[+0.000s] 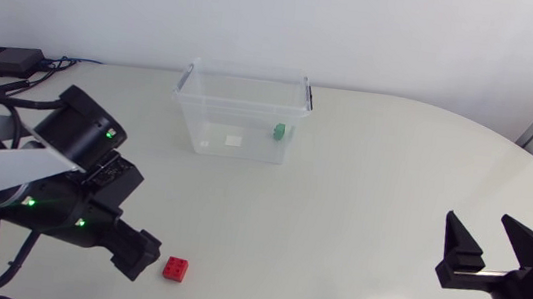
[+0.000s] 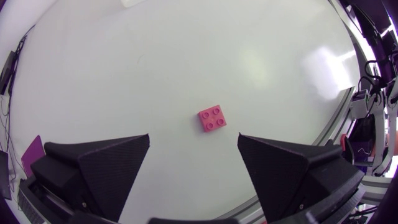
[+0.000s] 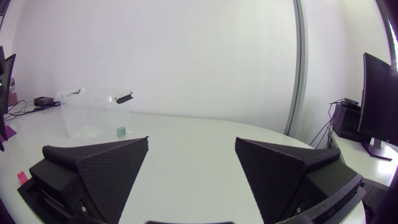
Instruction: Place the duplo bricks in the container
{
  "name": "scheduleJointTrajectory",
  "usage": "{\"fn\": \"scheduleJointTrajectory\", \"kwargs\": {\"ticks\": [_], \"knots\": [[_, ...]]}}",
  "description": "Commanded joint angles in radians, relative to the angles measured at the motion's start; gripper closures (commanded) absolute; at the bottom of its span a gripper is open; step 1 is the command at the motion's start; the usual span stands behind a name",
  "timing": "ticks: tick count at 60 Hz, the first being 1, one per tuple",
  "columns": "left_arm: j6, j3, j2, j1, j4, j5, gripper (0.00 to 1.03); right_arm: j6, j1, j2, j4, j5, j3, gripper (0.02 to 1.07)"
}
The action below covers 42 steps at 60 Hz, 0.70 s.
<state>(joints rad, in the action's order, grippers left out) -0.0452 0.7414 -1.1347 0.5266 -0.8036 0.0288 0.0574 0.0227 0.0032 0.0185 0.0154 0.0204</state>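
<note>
Right claw's view, box: a clear plastic box (image 3: 93, 115) with thin see-through walls stands far ahead of the claw.
Right claw's view, green brick: a small green plastic brick (image 3: 121, 130) lies inside the box, close to a wall.
Right claw's view, right claw: the matte black right claw (image 3: 191, 142) is spread wide and holds nothing.
Left claw's view, left claw: the black wedge-fingered left claw (image 2: 194, 138) is spread wide too, and it is empty.
Left claw's view, red brick: a small square red plastic brick with four round bumps (image 2: 212, 118) lies flat on the smooth white table (image 2: 124, 56). It is just ahead of the gap and nearer one finger.
Top view, red brick: it is well away from the box, just beside the left claw.
Top view, slip: the red brick looks hard, shiny and low. An off-centre squeeze could shoot it sideways.
Top view, bump: the box looks light. A claw knocking its wall could push it away.
</note>
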Motion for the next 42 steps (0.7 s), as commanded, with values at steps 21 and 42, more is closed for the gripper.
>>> {"fn": "scheduleJointTrajectory", "kwargs": {"ticks": [21, 42], "knots": [[-0.110, 0.145, -0.238, 0.053, -0.034, -0.001, 0.04, 0.021, 0.010, -0.008, -0.012, 0.004, -0.020, 0.06], [-0.148, 0.177, -0.393, 0.127, -0.003, 0.000, 0.04, 0.021, 0.010, -0.008, -0.012, 0.004, -0.020, 0.06]]}}
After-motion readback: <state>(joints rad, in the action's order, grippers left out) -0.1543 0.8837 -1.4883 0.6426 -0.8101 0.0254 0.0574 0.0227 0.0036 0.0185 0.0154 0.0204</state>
